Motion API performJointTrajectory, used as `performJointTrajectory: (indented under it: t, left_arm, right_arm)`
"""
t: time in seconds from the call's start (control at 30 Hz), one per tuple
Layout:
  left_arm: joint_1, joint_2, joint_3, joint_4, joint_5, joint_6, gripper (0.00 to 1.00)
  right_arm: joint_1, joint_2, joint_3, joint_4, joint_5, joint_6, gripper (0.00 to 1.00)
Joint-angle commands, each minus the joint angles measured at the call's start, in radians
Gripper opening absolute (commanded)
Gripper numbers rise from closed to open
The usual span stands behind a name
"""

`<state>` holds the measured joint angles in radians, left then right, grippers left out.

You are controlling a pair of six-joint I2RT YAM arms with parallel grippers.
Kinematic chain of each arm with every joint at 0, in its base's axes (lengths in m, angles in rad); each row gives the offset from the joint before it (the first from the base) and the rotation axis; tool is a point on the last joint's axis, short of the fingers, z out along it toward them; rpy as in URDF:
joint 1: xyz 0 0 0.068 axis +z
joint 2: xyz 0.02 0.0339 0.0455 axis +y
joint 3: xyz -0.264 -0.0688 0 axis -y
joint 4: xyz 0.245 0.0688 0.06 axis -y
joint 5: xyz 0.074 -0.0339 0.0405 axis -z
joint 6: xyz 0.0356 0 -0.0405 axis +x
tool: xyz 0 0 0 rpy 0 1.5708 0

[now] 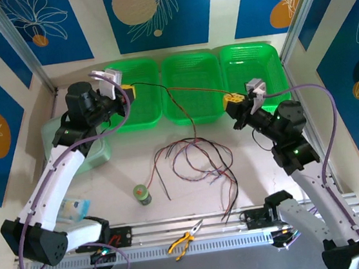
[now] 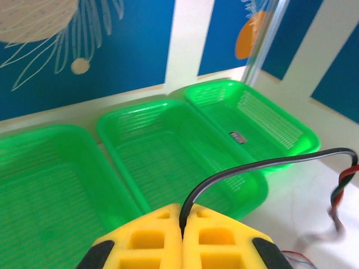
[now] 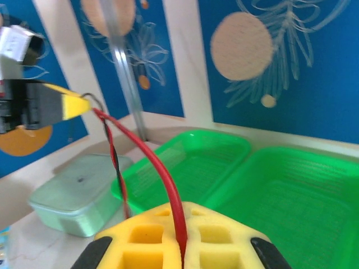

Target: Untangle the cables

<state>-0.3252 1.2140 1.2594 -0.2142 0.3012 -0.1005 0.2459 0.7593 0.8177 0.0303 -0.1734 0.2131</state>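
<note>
A loose tangle of thin cables (image 1: pixel 195 162) in black, dark red and purple-blue lies mid-table. My left gripper (image 1: pixel 128 91) hangs above the left green basket, shut on a black cable (image 2: pixel 252 166) that leaves its yellow tips (image 2: pixel 182 210) and curves right toward a twisted red-and-black pair (image 2: pixel 342 188). My right gripper (image 1: pixel 231 101) hovers before the right basket, shut on a red cable (image 3: pixel 162 174) at its tips (image 3: pixel 180 210). That cable runs in the air across to the black one. A twisted red-and-black strand (image 3: pixel 115 162) hangs from there down toward the tangle.
Three green baskets (image 1: pixel 192 87) line the back; the right one holds a small flat item (image 2: pixel 238 137). A pale green lidded box (image 1: pixel 94 151) sits at the left. A small green jar (image 1: pixel 142 194), yellow pliers (image 1: pixel 184 241) and a plastic packet (image 1: pixel 74 208) lie near the front.
</note>
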Motion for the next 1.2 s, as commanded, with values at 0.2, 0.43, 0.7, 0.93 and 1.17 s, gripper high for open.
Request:
performJointTrajectory:
  t: [0.2, 0.43, 0.7, 0.93, 1.17]
  left_arm:
    - [0.088, -0.049, 0.036, -0.100, -0.167, 0.027, 0.00]
    - [0.160, -0.076, 0.050, -0.109, -0.185, 0.017, 0.00]
    - [0.277, -0.082, 0.084, -0.148, -0.186, 0.007, 0.00]
    - [0.446, -0.121, 0.058, -0.172, -0.150, -0.026, 0.00]
    - [0.539, -0.108, 0.120, -0.200, -0.182, -0.078, 0.00]
  right_arm:
    - [-0.219, 0.041, 0.039, -0.040, -0.069, 0.025, 0.00]
    - [-0.346, 0.055, 0.081, -0.047, -0.102, 0.028, 0.00]
    - [-0.503, 0.057, 0.103, -0.050, -0.110, 0.071, 0.00]
    - [-0.549, 0.050, 0.100, -0.045, -0.086, 0.090, 0.00]
    - [-0.563, 0.073, 0.158, -0.062, -0.047, 0.042, 0.00]
